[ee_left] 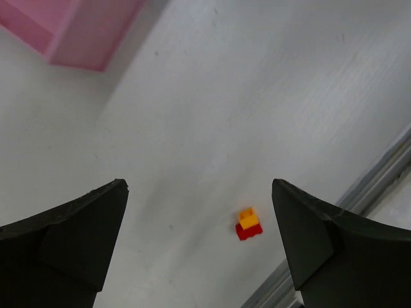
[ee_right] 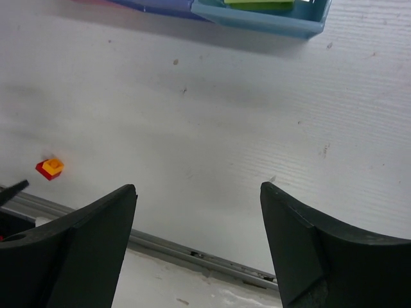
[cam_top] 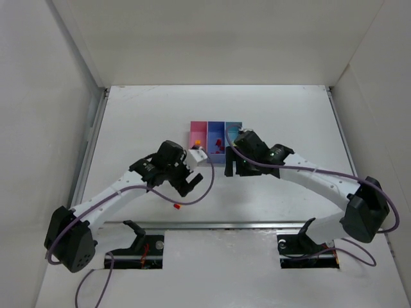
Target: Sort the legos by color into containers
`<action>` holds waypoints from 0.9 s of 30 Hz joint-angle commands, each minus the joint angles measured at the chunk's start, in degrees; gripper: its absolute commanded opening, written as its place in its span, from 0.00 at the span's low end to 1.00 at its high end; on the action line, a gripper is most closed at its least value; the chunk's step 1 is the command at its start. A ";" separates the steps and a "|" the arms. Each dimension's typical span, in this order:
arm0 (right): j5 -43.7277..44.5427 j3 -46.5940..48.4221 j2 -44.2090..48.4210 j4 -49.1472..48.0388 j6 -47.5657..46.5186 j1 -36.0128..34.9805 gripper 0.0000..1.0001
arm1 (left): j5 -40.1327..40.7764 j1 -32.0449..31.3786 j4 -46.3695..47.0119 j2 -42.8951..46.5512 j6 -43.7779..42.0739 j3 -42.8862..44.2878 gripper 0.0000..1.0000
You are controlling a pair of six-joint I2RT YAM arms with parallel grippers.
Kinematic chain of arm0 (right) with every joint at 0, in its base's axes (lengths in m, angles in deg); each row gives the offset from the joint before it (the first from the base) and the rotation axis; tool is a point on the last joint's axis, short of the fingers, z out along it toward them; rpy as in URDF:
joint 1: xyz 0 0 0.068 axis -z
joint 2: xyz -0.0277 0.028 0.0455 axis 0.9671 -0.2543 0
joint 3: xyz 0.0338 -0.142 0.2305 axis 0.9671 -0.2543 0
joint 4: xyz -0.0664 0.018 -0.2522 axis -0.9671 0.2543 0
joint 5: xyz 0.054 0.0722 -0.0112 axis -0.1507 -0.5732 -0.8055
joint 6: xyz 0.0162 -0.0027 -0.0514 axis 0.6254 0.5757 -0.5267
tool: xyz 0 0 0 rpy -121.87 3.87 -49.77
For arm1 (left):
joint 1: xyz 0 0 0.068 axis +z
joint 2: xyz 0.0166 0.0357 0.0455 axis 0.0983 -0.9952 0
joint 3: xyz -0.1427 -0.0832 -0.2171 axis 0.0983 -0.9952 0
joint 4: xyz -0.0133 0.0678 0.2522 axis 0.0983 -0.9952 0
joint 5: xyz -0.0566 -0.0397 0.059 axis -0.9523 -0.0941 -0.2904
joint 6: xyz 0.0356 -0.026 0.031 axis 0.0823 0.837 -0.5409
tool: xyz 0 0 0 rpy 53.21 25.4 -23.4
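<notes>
A small red lego with an orange-yellow one stacked on it (cam_top: 175, 206) lies on the white table near the front edge. It also shows in the left wrist view (ee_left: 248, 223) and the right wrist view (ee_right: 50, 168). The pink bin (cam_top: 198, 133), medium blue bin (cam_top: 216, 133) and light blue bin (cam_top: 234, 128) stand joined in a row. Small red bricks lie in the blue bin, an orange-yellow one in the pink bin, and a yellow-green brick (ee_right: 260, 4) in the light blue bin. My left gripper (cam_top: 191, 181) (ee_left: 199, 186) is open and empty above the table, the stacked legos low between its jaws. My right gripper (cam_top: 234, 168) (ee_right: 198, 187) is open and empty just in front of the bins.
A metal rail (cam_top: 225, 224) runs along the table's front edge and shows in both wrist views (ee_left: 379, 179) (ee_right: 192, 247). White walls close in the left, right and back. A corner of the pink bin (ee_left: 83, 32) shows in the left wrist view.
</notes>
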 commanded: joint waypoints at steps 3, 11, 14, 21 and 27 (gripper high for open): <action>0.53 -2.97 -1.00 -3.66 1.53 -1.11 0.83 | 3.04 -0.22 7.73 -2.79 28.51 8.00 0.94; -0.70 -7.02 -2.05 -7.09 2.58 -1.63 0.83 | 14.47 -7.17 1.13 -12.79 47.09 8.35 0.96; -0.70 -7.02 -2.59 -7.09 3.11 -1.63 0.83 | 11.83 -7.17 1.12 -17.29 46.32 8.96 0.94; -7.55 -7.37 0.03 -18.39 1.61 -7.69 0.80 | 19.03 -2.61 2.71 -1.22 42.53 7.91 0.94; -6.84 -3.88 -1.16 -24.84 -9.00 -15.33 0.80 | 23.52 13.78 -0.72 2.22 44.37 11.76 0.94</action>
